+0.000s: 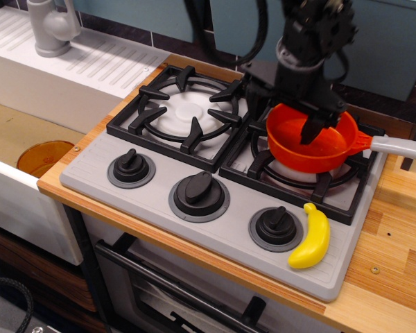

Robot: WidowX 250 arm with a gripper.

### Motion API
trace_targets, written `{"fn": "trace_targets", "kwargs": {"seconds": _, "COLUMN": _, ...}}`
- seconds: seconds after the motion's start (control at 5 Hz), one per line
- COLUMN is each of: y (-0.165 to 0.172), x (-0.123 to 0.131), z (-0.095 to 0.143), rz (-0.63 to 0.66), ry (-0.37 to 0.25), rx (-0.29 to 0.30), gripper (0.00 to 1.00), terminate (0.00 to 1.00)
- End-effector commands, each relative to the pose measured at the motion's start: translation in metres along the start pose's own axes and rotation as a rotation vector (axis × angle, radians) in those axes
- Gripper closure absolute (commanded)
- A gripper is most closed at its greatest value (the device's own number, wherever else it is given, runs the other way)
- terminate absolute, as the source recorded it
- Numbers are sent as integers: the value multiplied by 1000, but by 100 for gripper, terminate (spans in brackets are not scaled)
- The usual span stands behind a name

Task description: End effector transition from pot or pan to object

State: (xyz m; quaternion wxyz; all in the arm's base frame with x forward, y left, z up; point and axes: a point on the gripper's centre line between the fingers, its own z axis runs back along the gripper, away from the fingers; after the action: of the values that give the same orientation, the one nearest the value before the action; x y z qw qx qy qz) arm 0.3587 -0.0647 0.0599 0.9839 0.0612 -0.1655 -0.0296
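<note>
The black gripper (310, 125) hangs over the orange saucepan (312, 141); whether its fingers are parted or pinching the rim cannot be told. The saucepan sits on the right burner grate (291, 173) at the stove's back right. The yellow banana (311, 236) lies at the stove's front right corner, beside the right knob (276, 227).

A bulky black metal robot arm (312, 35) is seen, built of blocky, angular housings with small pale screw heads dotted over its faces. Thick black cables (253, 31) are looped beside it, one of them ribbed. The black two-fingered metal end effector (312, 128) is formed of narrow, tapering fingers (310, 130) below a wider flat bracket. No markings can be made out.
</note>
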Motion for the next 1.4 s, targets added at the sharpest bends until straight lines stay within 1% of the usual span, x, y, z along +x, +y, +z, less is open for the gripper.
{"fn": "trace_targets", "kwargs": {"seconds": 0.0, "y": 1, "x": 34, "z": 50, "rz": 17, "ry": -42, "rx": -13, "gripper": 0, "terminate": 0}}
{"fn": "trace_targets", "kwargs": {"seconds": 0.2, "y": -5, "x": 27, "z": 67, "rz": 28, "ry": -23, "rx": -12, "gripper": 0, "terminate": 0}}
{"fn": "trace_targets", "kwargs": {"seconds": 0.6, "y": -42, "x": -15, "z": 85, "rz": 68, "ry": -44, "rx": -11, "gripper": 0, "terminate": 0}}
{"fn": "trace_targets", "kwargs": {"seconds": 0.8, "y": -62, "x": -38, "z": 85, "rz": 75, "ry": -61, "rx": -4, "gripper": 0, "terminate": 0}}
{"fn": "trace_targets", "kwargs": {"seconds": 1.0, "y": -79, "x": -57, "z": 75, "rz": 78, "ry": -90, "rx": 9, "gripper": 0, "terminate": 0}}
{"fn": "trace_targets", "kwargs": {"seconds": 1.2, "y": -91, "x": -66, "z": 63, "rz": 80, "ry": -121, "rx": 15, "gripper": 0, "terminate": 0}}
